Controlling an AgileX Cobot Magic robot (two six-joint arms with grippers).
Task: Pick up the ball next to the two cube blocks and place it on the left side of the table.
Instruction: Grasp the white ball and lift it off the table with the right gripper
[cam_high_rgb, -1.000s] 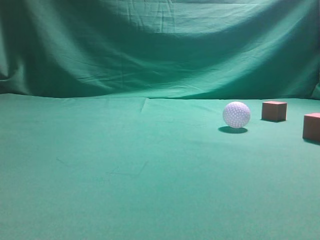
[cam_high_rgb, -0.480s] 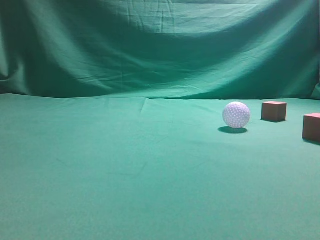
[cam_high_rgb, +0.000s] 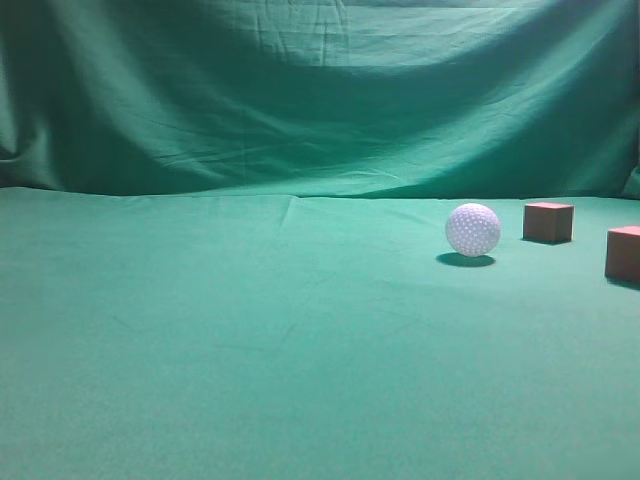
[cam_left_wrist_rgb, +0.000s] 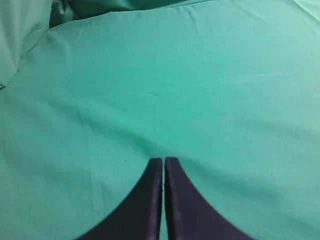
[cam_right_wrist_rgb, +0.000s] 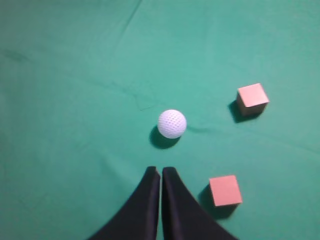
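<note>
The white dimpled ball (cam_high_rgb: 472, 229) rests on the green table (cam_high_rgb: 250, 340) at the right. One reddish-brown cube (cam_high_rgb: 548, 221) sits just right of it, the other cube (cam_high_rgb: 622, 253) at the right edge. In the right wrist view the ball (cam_right_wrist_rgb: 172, 123) lies ahead of my right gripper (cam_right_wrist_rgb: 160, 171), which is shut and empty above the cloth. One tan cube (cam_right_wrist_rgb: 252, 98) is to the ball's right, the other (cam_right_wrist_rgb: 225, 190) beside the gripper's right finger. My left gripper (cam_left_wrist_rgb: 163, 160) is shut and empty over bare cloth. Neither gripper shows in the exterior view.
A wrinkled green cloth backdrop (cam_high_rgb: 320, 90) rises behind the table. In the left wrist view a fold of the backdrop (cam_left_wrist_rgb: 25, 30) shows at the top left.
</note>
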